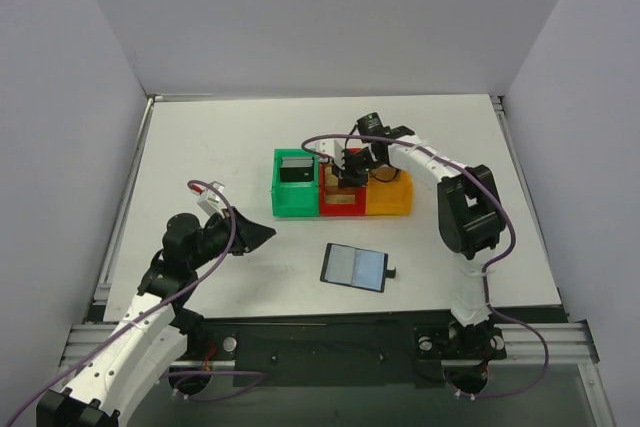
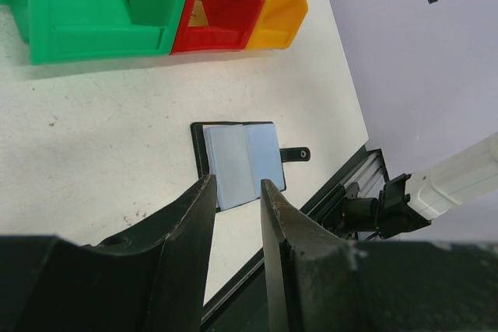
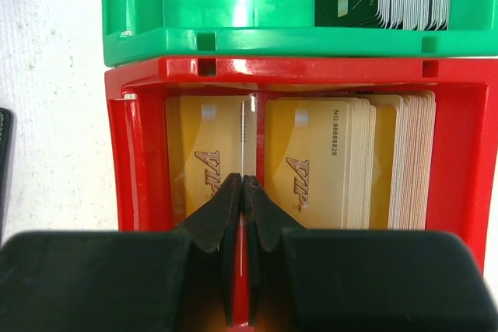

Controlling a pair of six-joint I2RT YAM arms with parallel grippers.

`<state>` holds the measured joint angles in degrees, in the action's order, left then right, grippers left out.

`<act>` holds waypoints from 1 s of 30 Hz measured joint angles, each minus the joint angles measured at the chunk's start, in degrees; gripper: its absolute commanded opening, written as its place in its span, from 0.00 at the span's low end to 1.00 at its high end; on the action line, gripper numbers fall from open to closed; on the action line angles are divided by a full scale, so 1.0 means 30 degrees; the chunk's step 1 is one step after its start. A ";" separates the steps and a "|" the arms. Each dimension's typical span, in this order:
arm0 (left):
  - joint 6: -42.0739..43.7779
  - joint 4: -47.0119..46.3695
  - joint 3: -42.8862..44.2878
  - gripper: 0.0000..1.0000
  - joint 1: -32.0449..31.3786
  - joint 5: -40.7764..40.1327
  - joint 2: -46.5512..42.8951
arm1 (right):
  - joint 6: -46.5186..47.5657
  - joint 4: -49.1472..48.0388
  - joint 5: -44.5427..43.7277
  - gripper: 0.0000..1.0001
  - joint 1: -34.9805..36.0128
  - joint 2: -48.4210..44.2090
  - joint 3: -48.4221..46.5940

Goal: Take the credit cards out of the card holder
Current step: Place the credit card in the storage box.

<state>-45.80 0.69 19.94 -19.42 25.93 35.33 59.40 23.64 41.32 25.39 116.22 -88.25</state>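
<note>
Blue-grey card holder (image 1: 354,267) open flat on bench (image 1: 220,147); we judge it light, slippery: pinch black edge. Left claw (image 2: 237,184) spread, right claw (image 3: 243,182) pressed together.

Green bin (image 1: 296,205) left | red bin (image 1: 342,210) middle, touching both | orange bin (image 1: 390,203) right | row on white table (image 1: 220,147)
</note>
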 measured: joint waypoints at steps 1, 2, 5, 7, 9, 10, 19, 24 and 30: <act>0.0000 0.0000 0.0000 0.39 0.0000 -0.0007 0.0000 | -0.0066 -0.0087 -0.0102 0.00 0.0080 0.0015 -0.0007; 0.0000 0.0000 0.0000 0.39 0.0000 -0.0015 0.0000 | -0.0117 -0.0168 -0.0211 0.00 0.0095 0.0066 -0.0029; 0.0007 0.0000 0.0000 0.39 0.0000 -0.0022 0.0000 | -0.0284 -0.0444 -0.0423 0.00 0.0197 0.0393 -0.0248; 0.0007 0.0000 0.0000 0.39 0.0000 -0.0036 0.0000 | -0.0364 -0.0685 -0.0692 0.00 0.0197 0.0576 -0.0474; 0.0007 0.0000 0.0000 0.39 0.0000 -0.0058 0.0000 | -0.0437 -0.0801 -0.0758 0.00 0.0197 0.0699 -0.0546; 0.0007 0.0000 0.0000 0.39 0.0000 -0.0066 0.0000 | -0.0481 -0.0831 -0.0867 0.00 0.0197 0.0758 -0.0656; 0.0007 0.0000 0.0000 0.39 0.0000 -0.0058 0.0000 | -0.0962 -0.1319 -0.1341 0.00 0.0197 0.0867 -0.0772; 0.0007 0.0000 0.0000 0.39 0.0000 -0.0058 0.0000 | -0.1260 -0.1450 -0.1574 0.00 0.0197 0.0867 -0.0772; 0.0007 0.0000 0.0000 0.39 0.0000 -0.0058 0.0000 | -0.1749 -0.1676 -0.1945 0.02 0.0240 0.0867 -0.0772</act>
<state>-45.78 0.69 19.94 -19.42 25.76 35.33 54.15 18.61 35.48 26.11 118.83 -90.56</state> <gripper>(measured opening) 0.392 0.002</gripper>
